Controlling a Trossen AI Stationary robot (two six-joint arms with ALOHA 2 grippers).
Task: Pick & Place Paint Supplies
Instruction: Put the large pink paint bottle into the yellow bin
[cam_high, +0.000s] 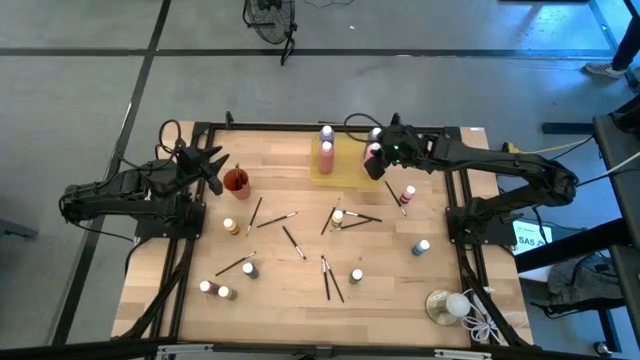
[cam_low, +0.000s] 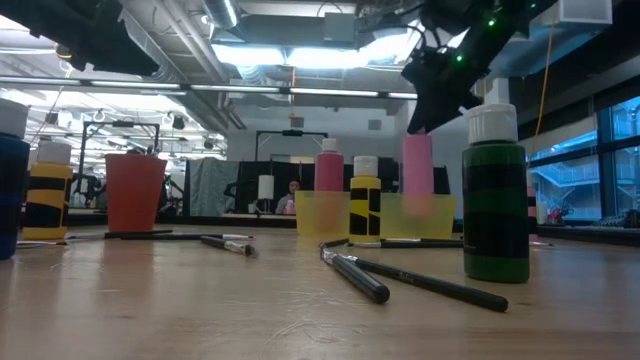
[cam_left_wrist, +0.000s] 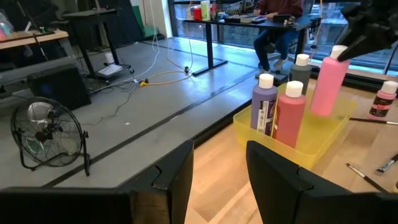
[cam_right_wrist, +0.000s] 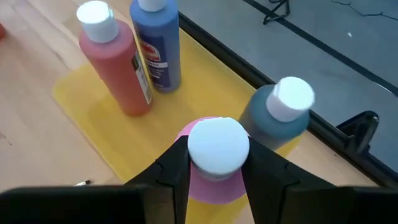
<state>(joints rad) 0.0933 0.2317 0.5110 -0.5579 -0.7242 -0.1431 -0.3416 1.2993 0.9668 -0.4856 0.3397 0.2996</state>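
One pink bottle clamped in right hand.

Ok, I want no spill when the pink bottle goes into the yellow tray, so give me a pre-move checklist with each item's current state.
1. Right gripper shut on the pink bottle at its cap: ok.
2. Pink bottle upright: not ok, it leans a little in the left wrist view.
3. Bottle over the yellow tray: ok, its base hangs inside the rim.
4. Free tray floor under it: cannot tell; the grey bottle stands right beside it, the red bottle and blue bottle farther along.
5. Left gripper out of the way: ok, open near the red cup.
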